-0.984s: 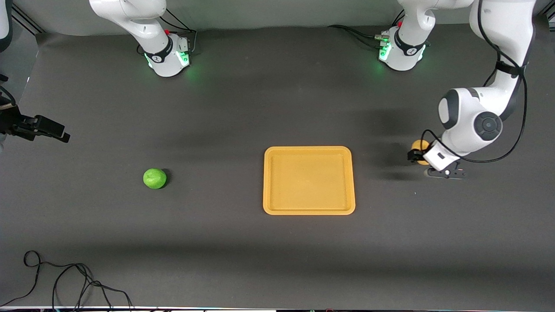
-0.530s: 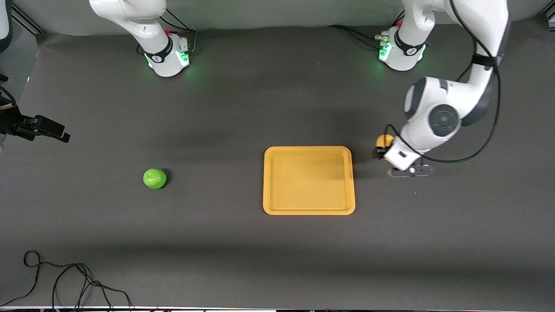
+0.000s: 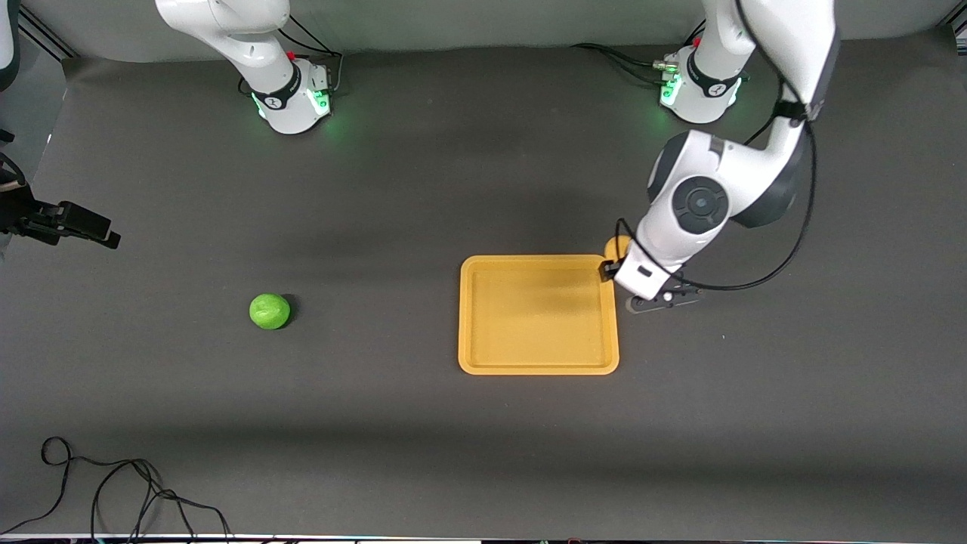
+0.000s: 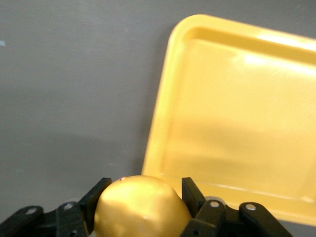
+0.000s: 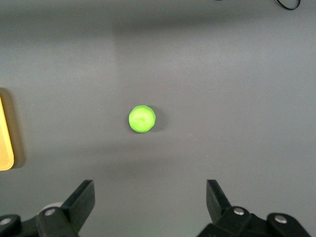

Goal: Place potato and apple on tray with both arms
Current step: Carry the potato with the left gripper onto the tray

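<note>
Over the corner of the flat rectangular yellow-orange plastic tray (image 3: 538,314) that lies toward the left arm's end of the surface, the left gripper (image 3: 613,261) hangs with its jaws closed on the small lumpy yellow-tan glossy potato (image 4: 141,206). In the front view only a sliver of the potato shows past the white wrist. The left wrist view shows the potato pinched between the two black fingers (image 4: 194,194), with the tray's rim just beneath.

The small round bright-green apple (image 3: 270,310) rests on the dark surface well apart from the tray, toward the right arm's end. The right gripper (image 5: 150,210) waits in the air above it, jaws wide apart and holding nothing.

A likely risk is that the potato is let go too near the rim. It could then strike the raised edge, roll off and end up on the surface instead of inside. Being glossy and rounded, it may also roll once dropped, or slip in the pinch during travel. The apple, being round, could be nudged away if the right jaws come down off-centre.

Count: one potato, one apple, one tray, two arms, two grippers.
</note>
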Tool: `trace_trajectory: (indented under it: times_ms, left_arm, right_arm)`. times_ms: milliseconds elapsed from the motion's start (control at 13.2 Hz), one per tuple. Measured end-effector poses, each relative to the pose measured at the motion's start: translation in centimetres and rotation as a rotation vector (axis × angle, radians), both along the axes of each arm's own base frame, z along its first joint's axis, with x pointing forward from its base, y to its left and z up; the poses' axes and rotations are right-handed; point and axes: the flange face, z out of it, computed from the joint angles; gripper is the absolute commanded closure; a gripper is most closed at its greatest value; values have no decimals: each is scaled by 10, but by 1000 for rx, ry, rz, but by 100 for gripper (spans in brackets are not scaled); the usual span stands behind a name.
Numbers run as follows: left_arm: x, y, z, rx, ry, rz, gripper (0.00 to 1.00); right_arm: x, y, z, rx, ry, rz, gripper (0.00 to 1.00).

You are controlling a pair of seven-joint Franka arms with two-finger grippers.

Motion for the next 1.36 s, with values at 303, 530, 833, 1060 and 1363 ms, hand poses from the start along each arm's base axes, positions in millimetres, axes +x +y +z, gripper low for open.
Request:
trace_trajectory:
  times_ms: [303,530,833,1060,1363]
  left_arm:
    - [2,-42,-35,-41,-29,67,57]
    - [0,-61,-76,-46,-67,94,57]
    - [2,-62,-120,-43,-94,100,57]
    - [3,-62,-132,-45,-108,103,57]
    - [3,-61,-136,-44,-109,104,8]
  right_arm:
    - [0,0,0,0,1,0,0]
    - [0,0,-1,0,2,0,0]
    - [0,0,-2,0,4,0,0]
    - [0,0,-2,0,5,1,0]
    - [0,0,-2,0,5,1,0]
